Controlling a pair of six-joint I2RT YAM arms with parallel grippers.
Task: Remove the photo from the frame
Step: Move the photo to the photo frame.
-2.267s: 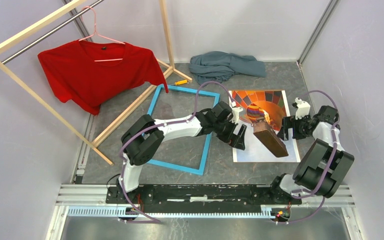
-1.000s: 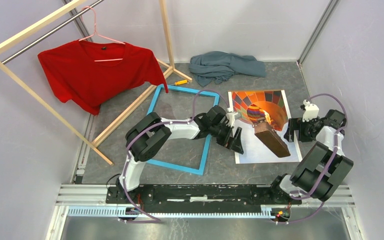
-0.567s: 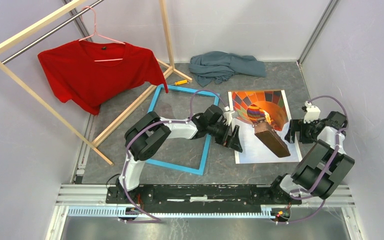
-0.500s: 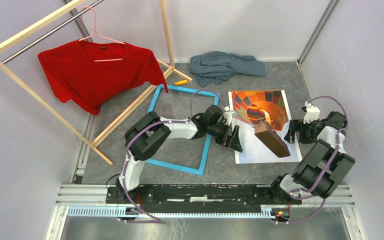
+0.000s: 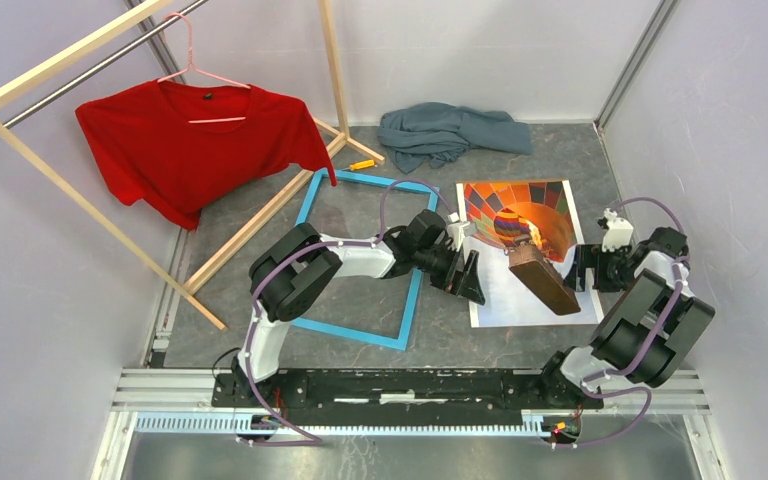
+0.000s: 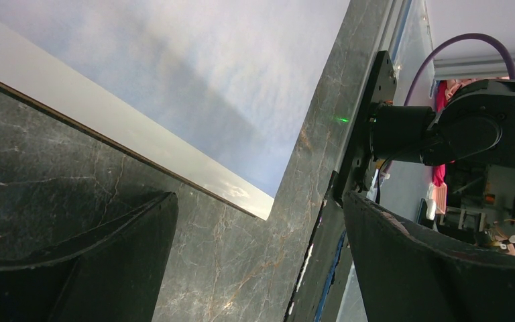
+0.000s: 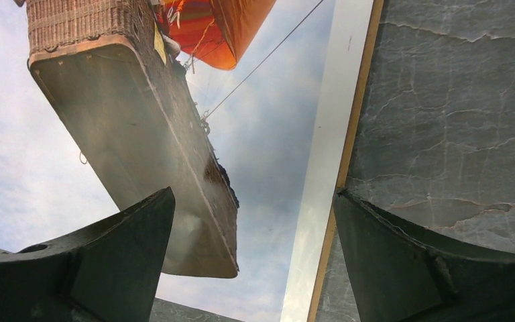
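We find no readable text, label, brand, number or sign anywhere in these three camera views.

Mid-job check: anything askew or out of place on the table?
Nothing looks damaged. The frame lies empty and rotated askew, while the photo lies flat and square to its right. A grey garment is crumpled at the back, and a small yellow object lies by the foot of the clothes rack.

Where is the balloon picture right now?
In the top view, the photo lies flat on the right side of the table, just right of the blue frame, with the grey cloth behind it.
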